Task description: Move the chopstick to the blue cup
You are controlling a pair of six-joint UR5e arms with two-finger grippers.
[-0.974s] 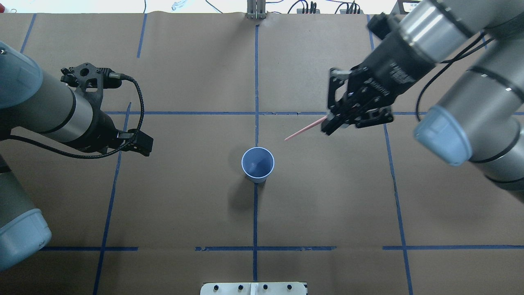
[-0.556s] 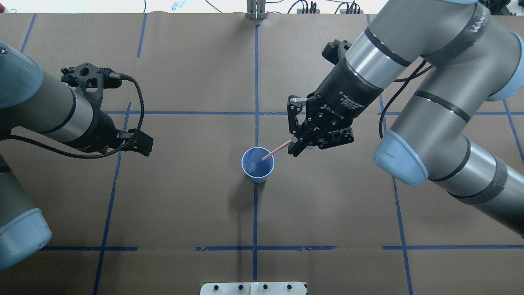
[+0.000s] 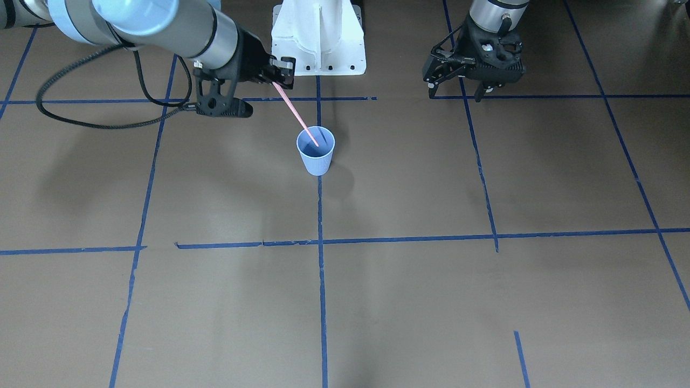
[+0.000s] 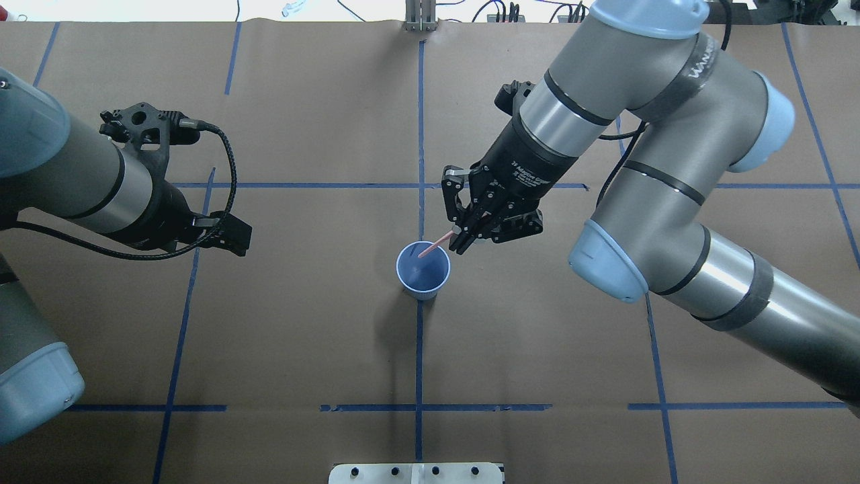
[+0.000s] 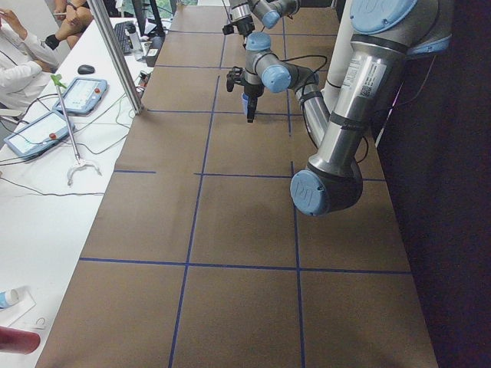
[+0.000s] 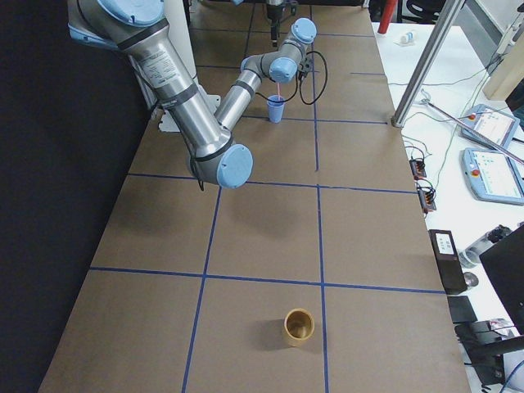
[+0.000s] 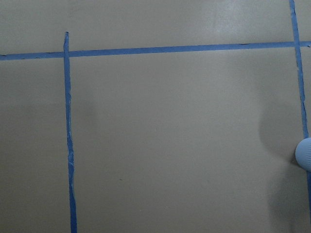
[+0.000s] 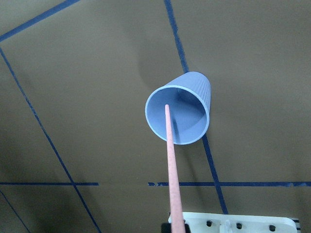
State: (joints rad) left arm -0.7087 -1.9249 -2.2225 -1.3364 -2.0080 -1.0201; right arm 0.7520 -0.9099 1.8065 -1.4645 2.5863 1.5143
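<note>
My right gripper [image 4: 459, 242], jaws clenched on the top of the chopstick [image 4: 435, 245], hangs just beside the blue cup [image 4: 423, 294]. The stick slants down from the jaws, tip inside the cup's mouth. My left gripper [image 3: 455, 92], jaws spread, sits well apart.

One chopstick [image 3: 296, 115], one blue cup [image 3: 316, 159], one tan cup [image 6: 299, 332] — left claw [image 3: 455, 94], right claw [image 4: 460, 242].

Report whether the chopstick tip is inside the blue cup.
Inside. The chopstick tip lies within the blue cup rim, right gripper holding it.
</note>
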